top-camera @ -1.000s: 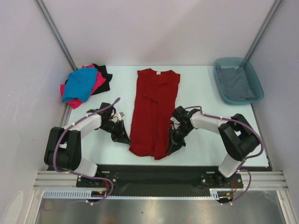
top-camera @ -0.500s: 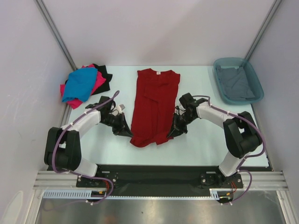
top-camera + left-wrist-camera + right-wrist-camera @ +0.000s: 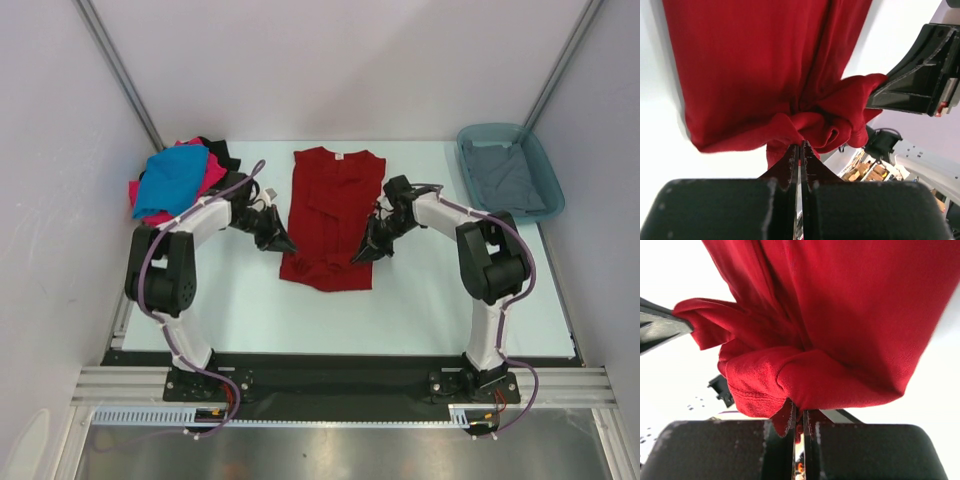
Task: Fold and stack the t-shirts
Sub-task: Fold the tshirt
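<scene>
The dark red t-shirt lies in the middle of the table, collar toward the far edge, already narrowed to a long strip with its sleeves turned in. The left end effector is clamped shut on the left corner of its hem, and the right end effector is pinched on the right corner. Both wrist views show bunched red cloth caught between the closed fingers and raised off the table. This looks like the crosswise fold, hem toward collar, part-way done.

At the far left corner, the blue t-shirt sits on the pink t-shirt and the black t-shirt in a slightly askew stack. I cannot tell whether they are folded. The grey t-shirt lies in the teal tub at the far right corner, apparently untouched. Most of the task seems done.
</scene>
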{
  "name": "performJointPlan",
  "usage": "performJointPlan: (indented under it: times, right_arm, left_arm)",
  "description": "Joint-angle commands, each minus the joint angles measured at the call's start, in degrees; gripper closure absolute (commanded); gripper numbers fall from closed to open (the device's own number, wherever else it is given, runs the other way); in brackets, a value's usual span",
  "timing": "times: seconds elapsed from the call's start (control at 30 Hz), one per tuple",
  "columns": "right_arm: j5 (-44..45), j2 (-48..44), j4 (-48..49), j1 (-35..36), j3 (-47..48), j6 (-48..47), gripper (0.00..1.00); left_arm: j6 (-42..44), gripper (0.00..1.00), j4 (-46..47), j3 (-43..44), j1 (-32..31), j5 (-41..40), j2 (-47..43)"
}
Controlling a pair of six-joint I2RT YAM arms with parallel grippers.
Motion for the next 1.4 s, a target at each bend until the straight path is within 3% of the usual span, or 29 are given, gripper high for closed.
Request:
performJointPlan:
  times: [0.0, 0.47, 0.57, 0.63, 0.93, 1.0, 1.03, 1.1, 1.13, 1.17, 1.2, 1.23, 1.27, 1.3, 1.37]
  right_arm:
    - [-2.52, 2.51, -1.40, -2.59, 4.40, -1.63, 1.00]
    - [-4.64, 14.90, -5.09, -7.08, 19.25, -3.65, 1.00]
    - [-5.08, 16.58, -5.70, -7.34, 20.66, -3.91, 0.89]
    - [-4.46, 16.84, -5.71, -7.52, 20.84, -4.26, 0.89]
    - [-2.61, 16.76, -2.11, -10.41, 20.49, -3.39, 0.90]
    - [-2.62, 16.58, -0.96, -11.38, 20.57, -2.77, 0.86]
    - [-2.62, 16.58, 0.43, -11.82, 20.66, -2.16, 0.74]
    - [-3.23, 16.49, 1.85, -12.43, 20.84, -1.19, 0.64]
    - [-3.67, 16.58, 3.59, -12.87, 20.93, -0.75, 0.47]
    - [-3.84, 16.58, 4.48, -13.14, 21.10, -0.14, 0.40]
    - [-3.58, 16.67, 5.10, -13.40, 21.54, 0.30, 0.33]
    - [-3.67, 16.76, 6.41, -13.84, 21.80, 0.65, 0.23]
    - [-3.93, 16.93, 6.86, -14.11, 22.07, 1.01, 0.22]
    - [-3.67, 17.02, 7.12, -14.46, 22.59, 1.01, 0.21]
    - [-2.36, 16.50, 7.83, -15.60, 23.39, 1.36, 0.20]
  left_arm:
    - [1.12, 1.00, -0.45, 5.60, -0.36, 0.59, 3.45]
    - [1.30, 0.98, -3.70, 22.91, 0.52, 0.94, 18.74]
    - [1.13, 0.89, -4.58, 25.29, 0.79, 0.51, 20.68]
    - [1.04, 0.96, -4.33, 25.91, 1.05, 0.24, 21.21]
    - [2.18, 1.00, -4.85, 28.19, 3.59, -0.90, 22.97]
    - [2.53, 1.00, -4.85, 28.63, 4.30, -1.34, 23.05]
    - [2.36, 1.00, -4.50, 28.81, 4.91, -1.17, 23.23]
    - [1.92, 1.00, -3.27, 28.90, 5.44, -0.56, 23.23]
    - [1.92, 0.91, -2.74, 29.16, 5.88, -0.12, 23.14]
    - [1.74, 0.81, -2.13, 29.34, 6.06, 0.23, 23.23]
    - [1.13, 0.57, -0.99, 29.43, 6.15, 0.50, 23.23]
    - [0.87, 0.55, -0.20, 29.34, 6.32, 1.11, 23.14]
    - [0.60, 0.53, 1.03, 29.17, 6.41, 1.73, 22.97]
    - [0.16, 0.36, 2.52, 29.16, 6.32, 1.47, 22.44]
    - [-0.28, 0.13, 4.11, 28.90, 6.32, -0.02, 21.56]
